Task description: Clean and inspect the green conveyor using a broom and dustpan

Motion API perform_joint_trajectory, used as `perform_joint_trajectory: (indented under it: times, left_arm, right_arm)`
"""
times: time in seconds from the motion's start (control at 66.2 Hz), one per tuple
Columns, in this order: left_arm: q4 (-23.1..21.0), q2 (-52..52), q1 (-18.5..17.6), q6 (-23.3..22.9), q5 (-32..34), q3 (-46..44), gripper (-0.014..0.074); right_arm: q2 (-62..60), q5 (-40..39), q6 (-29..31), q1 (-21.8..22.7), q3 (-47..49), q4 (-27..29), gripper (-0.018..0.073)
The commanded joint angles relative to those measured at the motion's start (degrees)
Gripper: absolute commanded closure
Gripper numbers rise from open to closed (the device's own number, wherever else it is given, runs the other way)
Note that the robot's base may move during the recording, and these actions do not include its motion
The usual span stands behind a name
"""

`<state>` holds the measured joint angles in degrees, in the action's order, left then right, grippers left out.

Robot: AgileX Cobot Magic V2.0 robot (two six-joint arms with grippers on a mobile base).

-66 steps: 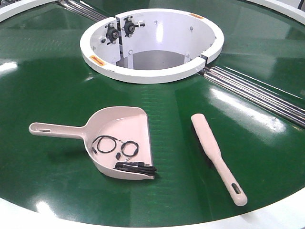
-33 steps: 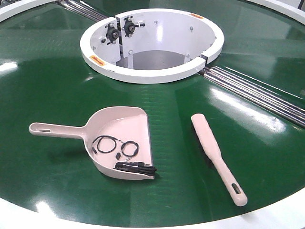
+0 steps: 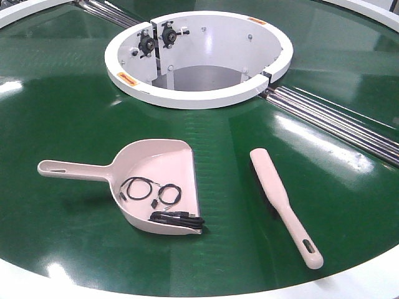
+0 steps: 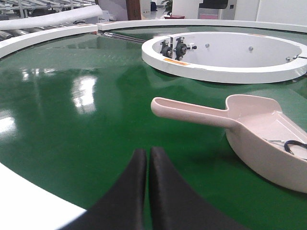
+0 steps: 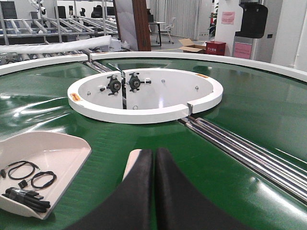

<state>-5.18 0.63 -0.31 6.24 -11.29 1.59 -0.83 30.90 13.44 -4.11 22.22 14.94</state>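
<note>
Dustpan ahead-right of closed left hand; broom tip under closed right hand.

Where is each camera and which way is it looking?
Front view: high up, looking down on the green conveyor, dustpan and broom; no arm shows.
Left wrist view: low over the belt, facing the dustpan handle; the shut left gripper shows.
Right wrist view: low, facing the white hub; the shut right gripper shows.
All three share the dustpan and hub.
</note>
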Motion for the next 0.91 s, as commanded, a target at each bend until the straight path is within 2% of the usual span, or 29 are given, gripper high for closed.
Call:
perform_joint_trajectory:
  times: [0.0, 0.8, 0.891]
  left_arm:
    - [-0.31, 0.81, 0.04, -0.48, 3.89, 0.94, 0.0603]
    - [-0.31, 0.81, 0.04, -0.48, 3.89, 0.94, 0.0603]
    - [-0.31, 0.81, 0.04, -0.48, 3.89, 0.94, 0.0603]
  right_arm:
    - [1.36, -4.04, 0.13, 0.29, 1.31, 0.37, 0.0563]
    - [1.36, -4.16, 0.19, 0.32, 1.31, 0.37, 0.0563]
    - [1.36, -5.42, 0.60, 0.37, 1.26, -1.53, 0.0563]
